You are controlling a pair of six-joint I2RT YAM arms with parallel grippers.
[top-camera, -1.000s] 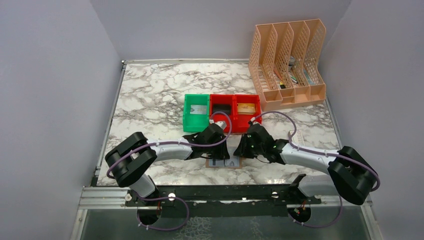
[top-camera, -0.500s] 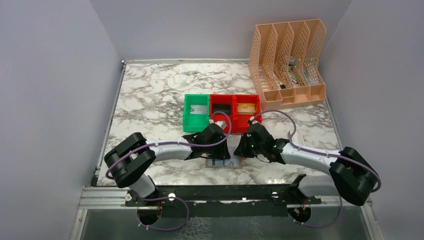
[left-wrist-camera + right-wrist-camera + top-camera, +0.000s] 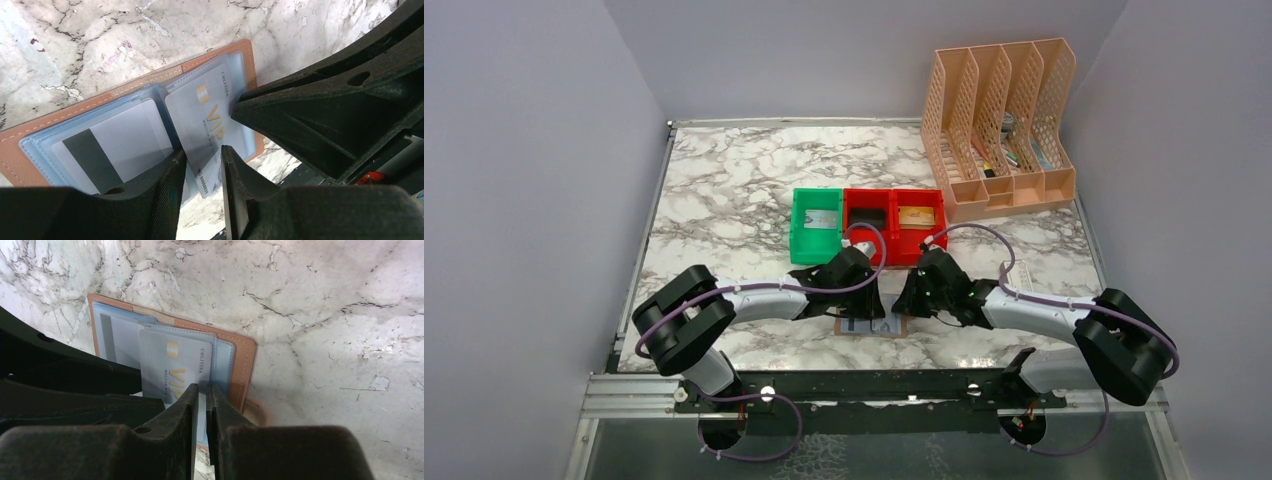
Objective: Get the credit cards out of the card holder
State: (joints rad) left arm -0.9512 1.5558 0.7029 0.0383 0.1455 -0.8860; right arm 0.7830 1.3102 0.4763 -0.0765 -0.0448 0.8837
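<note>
At the right gripper [image 3: 202, 392]: nearly shut, pinching the edge of the silver VIP card [image 3: 172, 365]. At the left gripper [image 3: 202, 156]: set narrow, with a corner of the same card lying in the gap; impossible to tell whether clamped or merely straddled.

Locate both grippers tip to tip over the card holder [image 3: 244, 370], at the near middle of the marble table [image 3: 325, 315]. Find the holder spread open and flat, blue lining up. Find the VIP card skewed and partly drawn from the pocket on the right gripper's side. Find a second card [image 3: 117, 145], grey with a black stripe, seated fully in the other pocket.

Just beyond, on the far side: a green bin [image 3: 796, 225] and two red bins [image 3: 894, 252] in a row, with a pale card [image 3: 820, 220] in the green one and a gold card [image 3: 914, 215] in the rightmost. At the far right corner: a peach file rack [image 3: 1009, 195].

Step in hand, by judgement: extraction of the VIP card. Next: pull straight along the pocket opening, keeping the holder pressed down to prevent lifting with the card; then repeat for the striped card.
</note>
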